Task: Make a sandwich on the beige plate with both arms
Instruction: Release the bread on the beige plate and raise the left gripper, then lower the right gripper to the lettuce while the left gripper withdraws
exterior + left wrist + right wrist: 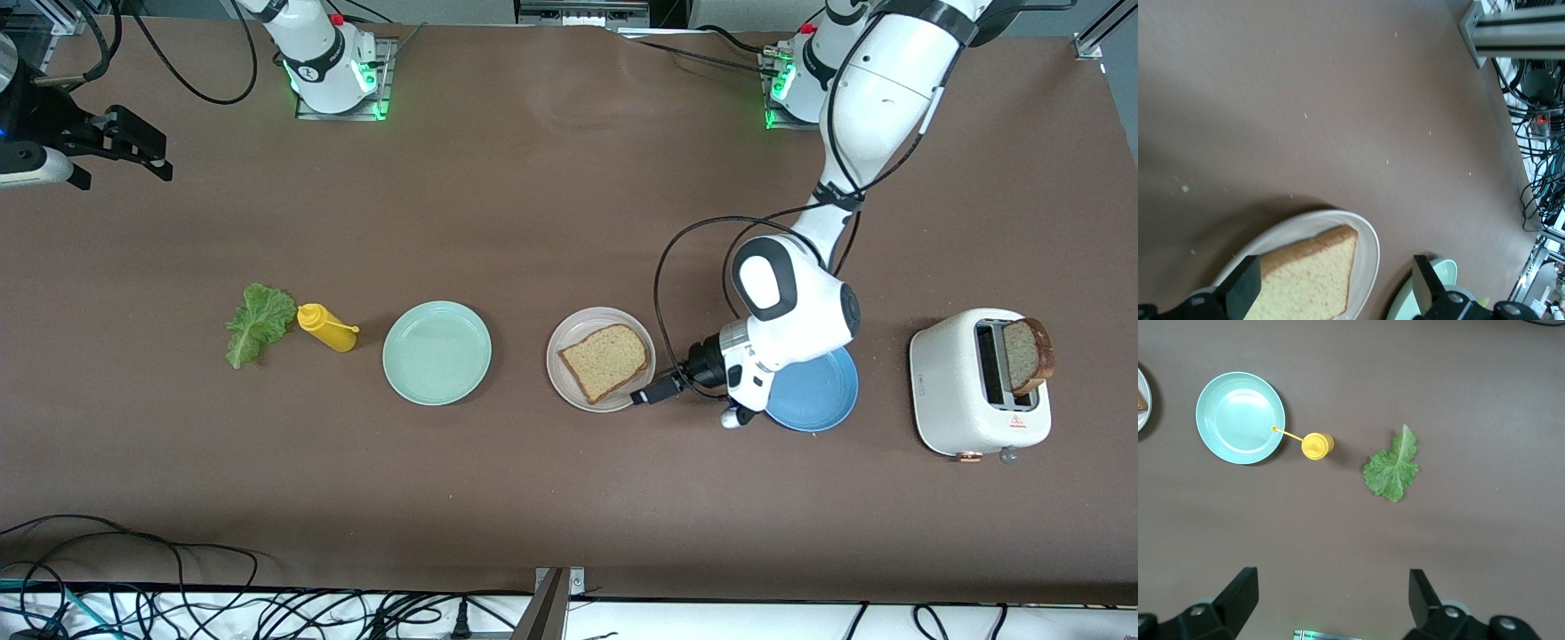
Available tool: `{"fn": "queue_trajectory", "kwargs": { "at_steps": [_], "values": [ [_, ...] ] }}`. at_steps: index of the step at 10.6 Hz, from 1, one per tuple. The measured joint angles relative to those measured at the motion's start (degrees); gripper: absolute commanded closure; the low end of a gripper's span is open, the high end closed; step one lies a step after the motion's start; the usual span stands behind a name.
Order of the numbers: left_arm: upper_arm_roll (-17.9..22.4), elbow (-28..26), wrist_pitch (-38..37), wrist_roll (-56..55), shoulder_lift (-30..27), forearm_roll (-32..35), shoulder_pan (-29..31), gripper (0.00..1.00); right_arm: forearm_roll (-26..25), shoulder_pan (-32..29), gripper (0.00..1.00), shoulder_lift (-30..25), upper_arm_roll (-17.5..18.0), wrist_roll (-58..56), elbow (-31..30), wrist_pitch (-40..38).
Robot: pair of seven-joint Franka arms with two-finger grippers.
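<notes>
One slice of brown-crusted bread [605,360] lies flat on the beige plate [596,318] in the middle of the table. My left gripper [645,396] hangs low over the plate's rim at the left arm's end, open, with nothing between its fingers. In the left wrist view the bread [1308,280] and the plate [1365,247] sit under the open left gripper [1335,273]. A second slice [1029,354] stands in the white toaster [965,391]. The lettuce leaf [258,322] lies toward the right arm's end. My right gripper [124,169] waits open, high above that end of the table [1331,587].
A yellow squeeze bottle [327,327] lies beside the lettuce [1391,468]. A mint-green plate [436,353] sits between the bottle and the beige plate. A blue plate [822,396] lies under the left arm's wrist. Cables run along the table's near edge.
</notes>
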Motion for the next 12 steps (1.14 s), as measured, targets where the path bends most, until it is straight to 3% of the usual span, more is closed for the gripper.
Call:
{"fn": "queue_trajectory", "kwargs": {
  "at_steps": [4, 8, 12],
  "values": [
    [3.53, 0.56, -5.23, -0.02, -3.51, 9.74, 2.96, 0.00, 0.00, -0.27, 0.00, 0.48, -0.70, 0.00, -0.03, 1.79],
    [6.17, 0.57, -15.85, -0.10, -8.32, 31.57, 7.98, 0.00, -0.46, -0.38, 0.00, 6.36, -1.38, -1.03, -0.36, 4.03],
    [7.05, 0.59, -21.90, 0.00, -10.89, 53.76, 11.23, 0.00, -0.64, -0.79, 0.00, 11.56, -6.16, -6.46, -1.70, 4.61]
  ]
}}
